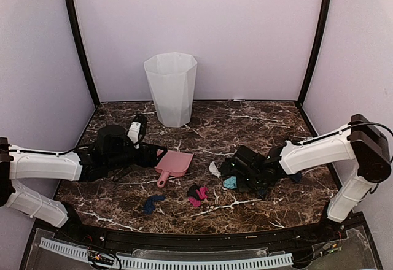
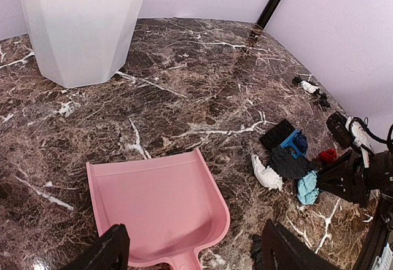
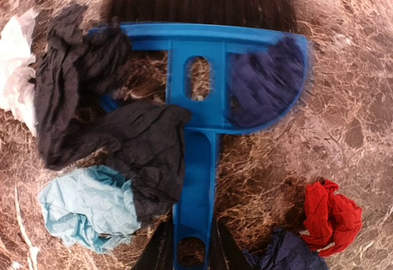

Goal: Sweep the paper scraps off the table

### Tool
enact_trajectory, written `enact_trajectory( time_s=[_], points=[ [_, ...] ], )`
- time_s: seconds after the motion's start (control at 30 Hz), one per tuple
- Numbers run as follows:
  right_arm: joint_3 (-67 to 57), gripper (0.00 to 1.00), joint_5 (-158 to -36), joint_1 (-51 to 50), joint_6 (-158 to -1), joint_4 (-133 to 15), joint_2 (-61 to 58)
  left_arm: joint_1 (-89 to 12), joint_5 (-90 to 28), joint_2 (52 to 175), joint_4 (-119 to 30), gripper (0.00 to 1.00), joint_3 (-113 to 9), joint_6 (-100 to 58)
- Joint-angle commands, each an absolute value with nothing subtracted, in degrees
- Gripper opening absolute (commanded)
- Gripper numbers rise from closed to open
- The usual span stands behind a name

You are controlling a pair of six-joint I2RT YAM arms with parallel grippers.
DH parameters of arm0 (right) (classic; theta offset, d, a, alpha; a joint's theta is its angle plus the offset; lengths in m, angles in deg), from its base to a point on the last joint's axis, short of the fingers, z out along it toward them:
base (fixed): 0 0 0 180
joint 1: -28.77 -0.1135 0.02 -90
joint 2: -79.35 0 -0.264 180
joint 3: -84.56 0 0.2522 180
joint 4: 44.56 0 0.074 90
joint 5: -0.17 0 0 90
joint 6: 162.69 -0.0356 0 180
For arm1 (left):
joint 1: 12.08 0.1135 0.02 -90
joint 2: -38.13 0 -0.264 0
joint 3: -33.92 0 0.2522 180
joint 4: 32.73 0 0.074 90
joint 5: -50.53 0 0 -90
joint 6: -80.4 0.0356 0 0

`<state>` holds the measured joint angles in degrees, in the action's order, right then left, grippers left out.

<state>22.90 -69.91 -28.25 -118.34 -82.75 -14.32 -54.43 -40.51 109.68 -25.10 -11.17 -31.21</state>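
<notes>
Top external view: the left arm (image 1: 46,164) is reaching in low from the left edge toward the middle of the tabletop (image 1: 258,123), with its claw up by the pink dustpan. The left claw (image 2: 193,253) is standing wide open. Its fingers (image 2: 110,250) are well apart on either side of the pink dustpan (image 2: 153,202) handle and are gripping nothing. The handle's end is running off the bottom of the left wrist view.

Behind the dustpan the white bin (image 1: 171,89) is standing upright near the back wall. Toward the black front rim (image 1: 184,234) a navy wad (image 1: 151,204) is lying alone, and a black-and-magenta clump (image 1: 198,192) is sitting just right of it.

The other paper scraps (image 1: 229,183) are crowding the middle-right around the blue brush (image 3: 196,129):
- A white wad (image 3: 15,73) is being cut off at the frame's left edge.
- Black wads (image 3: 80,98) are overlapping the brush head's left end and the handle.
- A teal wad (image 3: 86,205) is lying left of the handle.
- A navy one (image 3: 264,80) is resting on the head's right half.
- A red one (image 3: 331,215) is lying apart to the right.

The right claw (image 3: 191,254) is pressing on both sides of the brush handle, holding it. From above, the right arm is hiding the brush almost entirely. Beyond it, open tabletop is running to the right wall (image 1: 362,67).
</notes>
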Motion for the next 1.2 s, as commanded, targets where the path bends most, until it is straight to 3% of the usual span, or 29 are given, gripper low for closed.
enact_trajectory(
  time_s=[0.0,0.43,0.73,0.97,1.17],
  points=[
    [25.4,0.17,-67.8,-28.6,-119.6,-83.8,-12.8,-54.8,-40.2,109.3,-23.7,0.77,-10.7,-30.5],
    [27.6,0.10,-65.9,-27.5,-114.3,-75.2,6.4,-54.7,-29.9,108.3,-22.3,0.77,-16.3,-31.2],
    [34.8,0.11,-82.9,-22.7,-111.9,-59.2,24.6,-54.8,-19.0,111.5,-18.9,0.77,-22.6,-35.1],
    [34.2,0.11,-93.2,-22.5,-109.2,-52.7,24.5,-55.0,-9.0,115.3,-12.5,0.75,-27.4,-39.5],
    [32.2,0.10,-94.6,-22.4,-106.5,-51.0,21.2,-55.9,-5.6,119.4,-10.8,0.74,-31.4,-40.4]
  ],
)
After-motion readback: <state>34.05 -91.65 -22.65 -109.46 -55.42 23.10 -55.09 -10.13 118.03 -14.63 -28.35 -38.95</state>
